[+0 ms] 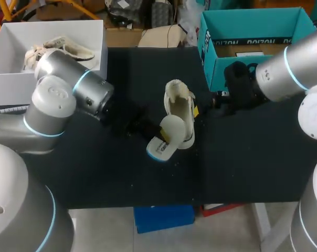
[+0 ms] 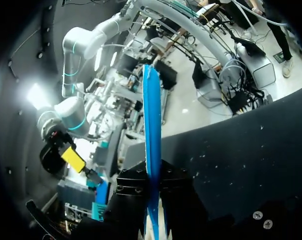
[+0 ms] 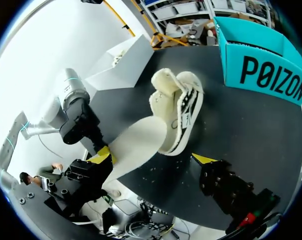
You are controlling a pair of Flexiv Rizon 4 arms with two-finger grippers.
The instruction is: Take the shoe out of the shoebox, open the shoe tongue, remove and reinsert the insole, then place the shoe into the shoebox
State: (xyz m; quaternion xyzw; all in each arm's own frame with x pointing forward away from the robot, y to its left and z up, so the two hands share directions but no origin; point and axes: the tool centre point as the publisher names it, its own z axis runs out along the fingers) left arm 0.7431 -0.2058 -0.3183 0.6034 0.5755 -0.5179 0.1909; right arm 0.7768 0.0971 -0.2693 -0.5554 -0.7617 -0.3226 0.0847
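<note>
The shoe (image 1: pixel 180 107) lies out of its box near the middle of the black surface (image 1: pixel 242 157), the toe toward 12 o'clock and the heel toward 6 o'clock. Its tongue (image 3: pixel 163 92) is folded open. The insole (image 1: pixel 170 130) is wholly out of the shoe, held above the heel end and reaching toward 7 o'clock, cream on one face and blue on the other.

The left pincer (image 2: pixel 152 192) is pressed together on the middle of the insole, which passes as a thin blue edge between the two fingers. The right pincer (image 3: pixel 153 157) is spread wide and holds nothing; it stands at 3 o'clock of the shoe, just beside it.

The white shoebox (image 1: pixel 11 84) is at 10 o'clock, with a second shoe (image 1: pixel 69 50) in it. A teal box (image 1: pixel 210 52) is at 1 o'clock.

I judge the insole to be light and very flexible. Held only at one end it will bend and swing, so a grip nearer its middle gives more control for sliding it in. The shoe seems light, with a soft upper and a stiffer sole and heel. It can slide or tip on the surface when the insole pushes it, so the free pincer should best hold it at the heel collar or across the sides.
</note>
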